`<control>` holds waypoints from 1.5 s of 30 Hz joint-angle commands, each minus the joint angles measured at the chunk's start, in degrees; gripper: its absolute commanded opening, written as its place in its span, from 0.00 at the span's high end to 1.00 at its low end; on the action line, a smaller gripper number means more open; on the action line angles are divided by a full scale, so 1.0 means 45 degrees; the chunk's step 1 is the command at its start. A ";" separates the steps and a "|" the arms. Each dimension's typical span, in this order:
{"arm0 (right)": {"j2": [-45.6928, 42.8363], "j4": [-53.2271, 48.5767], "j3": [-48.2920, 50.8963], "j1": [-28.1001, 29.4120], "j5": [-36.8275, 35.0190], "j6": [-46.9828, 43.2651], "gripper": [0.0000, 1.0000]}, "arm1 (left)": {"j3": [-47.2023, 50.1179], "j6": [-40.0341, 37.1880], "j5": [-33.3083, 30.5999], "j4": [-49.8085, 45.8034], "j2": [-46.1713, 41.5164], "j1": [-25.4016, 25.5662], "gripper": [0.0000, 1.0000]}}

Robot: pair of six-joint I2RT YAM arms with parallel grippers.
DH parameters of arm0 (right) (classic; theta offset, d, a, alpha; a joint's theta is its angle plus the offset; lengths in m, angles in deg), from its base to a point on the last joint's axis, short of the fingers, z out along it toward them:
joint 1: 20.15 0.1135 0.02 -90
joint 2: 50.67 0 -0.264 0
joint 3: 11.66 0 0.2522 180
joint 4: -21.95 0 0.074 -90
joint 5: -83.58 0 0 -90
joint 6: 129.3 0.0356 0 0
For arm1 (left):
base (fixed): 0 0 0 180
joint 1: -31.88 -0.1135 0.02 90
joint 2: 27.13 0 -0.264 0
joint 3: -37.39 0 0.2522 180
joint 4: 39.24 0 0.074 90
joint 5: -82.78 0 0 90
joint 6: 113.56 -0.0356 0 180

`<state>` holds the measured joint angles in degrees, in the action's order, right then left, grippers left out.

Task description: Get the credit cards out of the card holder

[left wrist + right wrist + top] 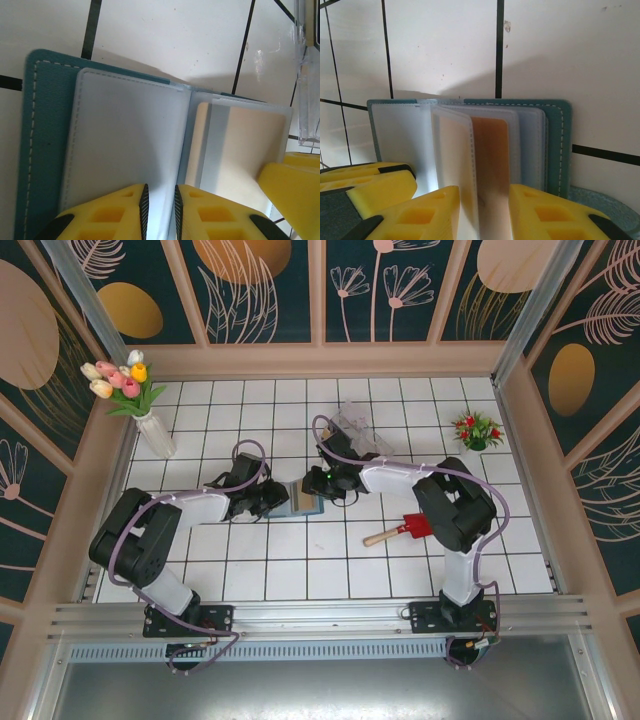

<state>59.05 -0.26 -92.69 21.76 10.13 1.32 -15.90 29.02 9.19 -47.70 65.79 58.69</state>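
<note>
The card holder (300, 505) lies open on the white tiles. Its teal stitched cover (42, 140) carries several clear sleeves. One tan credit card (490, 160) stands raised in a sleeve above the cover (559, 145), and it also appears pale beige (245, 145) on the holder's right half. My right gripper (484, 215) (322, 485) has that sleeve and card between its yellow fingers, which are closing on them. My left gripper (159, 210) (278, 498) is at the holder's left half, its pads nearly together with nothing between them. The dark grey card is hidden.
A clear plastic box (360, 430) (307, 75) stands just behind the holder. A red-bladed toy shovel (400, 530) lies to the right. A vase of tulips (150, 420) is at the back left and a small flower pot (477, 430) at the back right. Walls enclose the table.
</note>
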 commanded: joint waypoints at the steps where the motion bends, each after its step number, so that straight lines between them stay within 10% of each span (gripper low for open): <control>1: 0.0050 -0.0034 -0.0176 0.0101 0.0357 -0.0247 0.68 | 0.0132 -0.0309 -0.0110 -0.0317 0.0170 0.0039 0.76; 45: 0.1104 0.5425 0.0355 0.0413 0.4917 0.1474 0.58 | 0.0764 0.0266 -0.2375 -0.2139 -0.5544 -0.1021 0.80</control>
<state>63.81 20.26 -91.73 23.47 31.05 6.72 -12.12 29.71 -1.30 -56.40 40.92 54.36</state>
